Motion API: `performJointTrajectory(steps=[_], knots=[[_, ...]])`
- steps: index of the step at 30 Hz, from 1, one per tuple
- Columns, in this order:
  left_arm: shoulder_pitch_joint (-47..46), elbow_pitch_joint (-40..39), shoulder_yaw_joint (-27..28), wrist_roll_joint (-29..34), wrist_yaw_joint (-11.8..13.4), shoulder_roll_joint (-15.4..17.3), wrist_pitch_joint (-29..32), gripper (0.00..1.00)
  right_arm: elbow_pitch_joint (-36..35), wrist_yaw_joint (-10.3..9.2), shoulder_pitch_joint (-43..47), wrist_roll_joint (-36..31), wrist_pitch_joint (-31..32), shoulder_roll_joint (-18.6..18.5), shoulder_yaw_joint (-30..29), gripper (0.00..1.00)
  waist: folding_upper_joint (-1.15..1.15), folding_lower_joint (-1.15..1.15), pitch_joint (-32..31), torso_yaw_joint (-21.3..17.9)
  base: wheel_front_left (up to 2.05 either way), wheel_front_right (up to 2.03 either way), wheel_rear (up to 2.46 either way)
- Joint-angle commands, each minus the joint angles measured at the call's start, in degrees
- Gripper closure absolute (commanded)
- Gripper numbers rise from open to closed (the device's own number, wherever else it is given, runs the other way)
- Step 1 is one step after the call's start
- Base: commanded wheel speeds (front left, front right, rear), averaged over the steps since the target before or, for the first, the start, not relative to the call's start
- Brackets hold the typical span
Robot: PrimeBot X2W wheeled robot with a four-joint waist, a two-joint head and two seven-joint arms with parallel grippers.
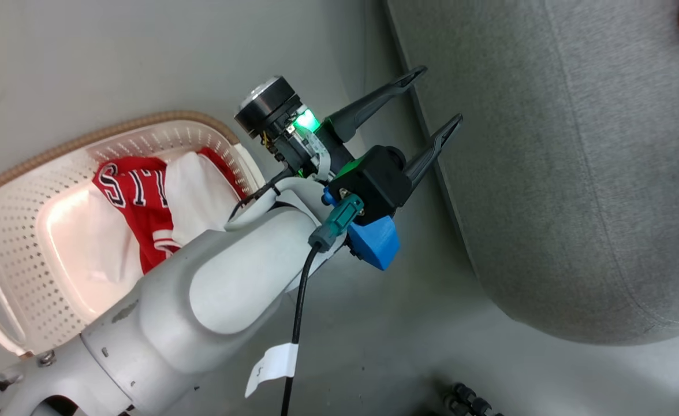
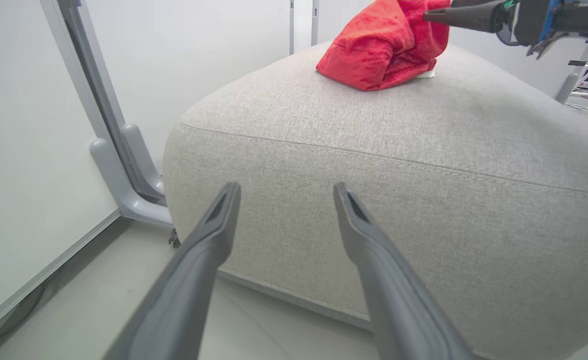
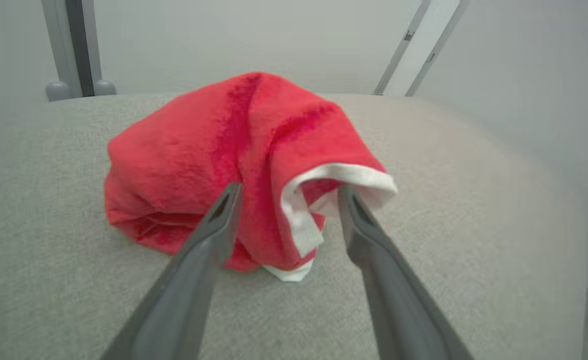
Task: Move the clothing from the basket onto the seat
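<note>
The right gripper (image 3: 290, 189) stood with its two fingers spread wide and nothing clamped between them. The red garment (image 3: 199, 165) lay heaped on the seat (image 1: 576, 173) just ahead of their tips, its white-trimmed fold nearest the right-hand finger. The left gripper (image 1: 439, 95) was also fully open and empty, its fingers aimed at the seat's stitched side and away from the work left to do. The jersey (image 1: 143, 214) lay behind that gripper, back along its own forearm, in the bottom of the basket (image 1: 22, 231). By my reading the coming move turned on this: the left arm was the nearer one, but it would have to swing round and point down into the basket. The jersey was crumpled, a red lettered strip running lengthwise between white folds, so a grasp across that strip looked easiest. The basket was open on top, with its brown rim and perforated walls to clear. A strip of floor (image 1: 374, 323) separated the basket from the seat, whose top had plenty of free room beside the red garment.
</note>
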Motion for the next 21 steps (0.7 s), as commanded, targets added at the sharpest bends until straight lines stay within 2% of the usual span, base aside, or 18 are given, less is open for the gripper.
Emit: performJointTrajectory(steps=[1,9,16,21], knots=[[0.71,0.61,0.56,-0.51,0.36,-0.41,-0.94,0.0,-0.82,-0.01,2.32,-0.36,-0.03,0.41,-0.31,0.0,0.0,0.0,-3.46,0.24,0.0,0.0,0.0],[6.58,4.69,4.82,-4.95,2.06,-2.83,-4.4,0.0,-9.89,-0.01,12.92,-2.79,-0.03,0.79,1.28,0.0,0.0,0.0,-15.35,2.26,0.0,0.0,0.0],[13.33,2.08,14.24,-5.35,4.05,-2.73,-4.67,0.0,-16.9,-0.01,16.81,-3.74,-0.02,0.16,8.74,0.0,0.0,0.0,-24.06,6.57,0.0,0.0,0.0],[19.09,-0.14,21.68,-3.97,4.41,-2.45,-4.68,0.0,-19.52,-0.01,18.14,-3.76,-0.03,0.28,15.21,0.0,0.0,0.0,-28.46,10.27,0.0,0.0,0.0]])
